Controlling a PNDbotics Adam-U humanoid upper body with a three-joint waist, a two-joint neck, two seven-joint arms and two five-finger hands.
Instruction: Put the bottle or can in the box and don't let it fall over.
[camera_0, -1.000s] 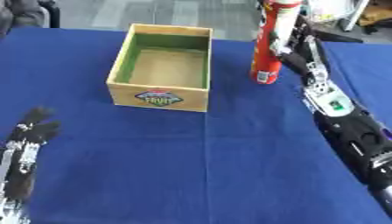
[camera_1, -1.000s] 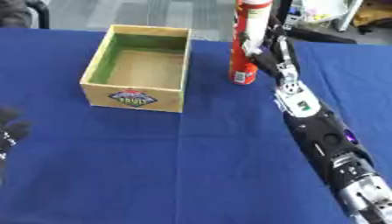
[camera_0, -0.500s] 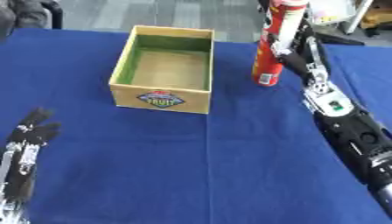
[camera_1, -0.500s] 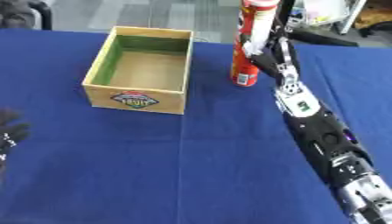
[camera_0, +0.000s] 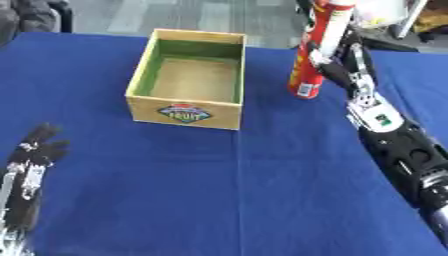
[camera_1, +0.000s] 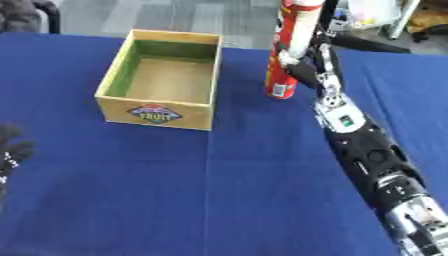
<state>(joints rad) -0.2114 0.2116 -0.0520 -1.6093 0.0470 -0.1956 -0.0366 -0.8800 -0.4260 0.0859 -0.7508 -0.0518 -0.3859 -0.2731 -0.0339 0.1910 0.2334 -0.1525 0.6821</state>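
Note:
A tall red can (camera_0: 312, 55) with a pale band near its top stands upright on the blue table, just right of the box. My right hand (camera_0: 343, 62) reaches in from the right and wraps the can, thumb (camera_0: 317, 59) across its front. The wooden box (camera_0: 188, 77) has an open top, a green-lined inside and a diamond-shaped label on its front wall; nothing lies inside it. My left hand (camera_0: 26, 182) rests open at the lower left, fingers up, far from both.
The blue cloth (camera_0: 219, 190) covers the whole table. Beyond its far edge lies grey floor, with a dark seat (camera_0: 31, 12) at the upper left and some clutter at the upper right.
The can and my right hand stay beside the box; the can's base may have lifted slightly. The left hand has barely shifted.

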